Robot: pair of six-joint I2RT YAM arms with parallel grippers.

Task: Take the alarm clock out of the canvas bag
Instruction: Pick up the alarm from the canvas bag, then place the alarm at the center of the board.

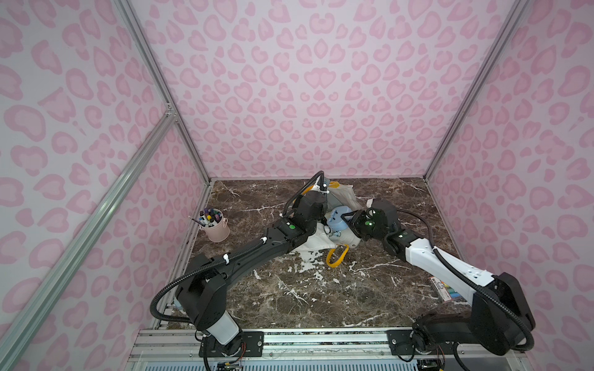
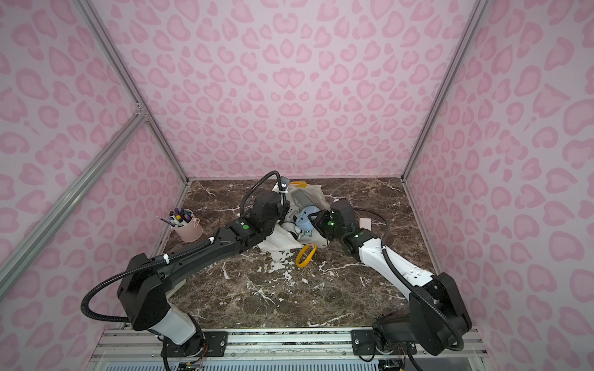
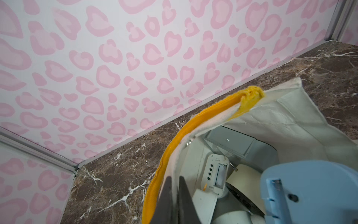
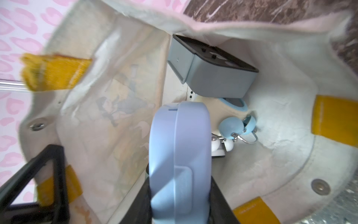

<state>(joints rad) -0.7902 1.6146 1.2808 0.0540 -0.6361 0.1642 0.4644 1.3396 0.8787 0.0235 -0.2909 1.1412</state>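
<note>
The off-white canvas bag (image 1: 346, 196) (image 2: 310, 196) lies at the back middle of the marble table, its mouth held apart. My left gripper (image 3: 175, 177) is shut on the bag's rim beside the yellow strap (image 3: 193, 124), with cloth pinched between the fingers. A light blue alarm clock (image 1: 337, 220) (image 2: 305, 218) (image 4: 180, 151) sits edge-on in my right gripper (image 4: 180, 194), which is shut on it at the bag's mouth. Deeper inside lie a grey box-shaped clock (image 4: 209, 75), a blue twin-bell clock (image 4: 232, 126) and a white digital clock (image 3: 215, 174).
A pink pen bucket (image 1: 215, 229) (image 2: 188, 229) full of markers stands near the left wall. One yellow handle loop (image 1: 336, 255) trails onto the table in front of the bag. A flat pack of coloured sticks (image 1: 445, 289) lies under the right arm near the right wall.
</note>
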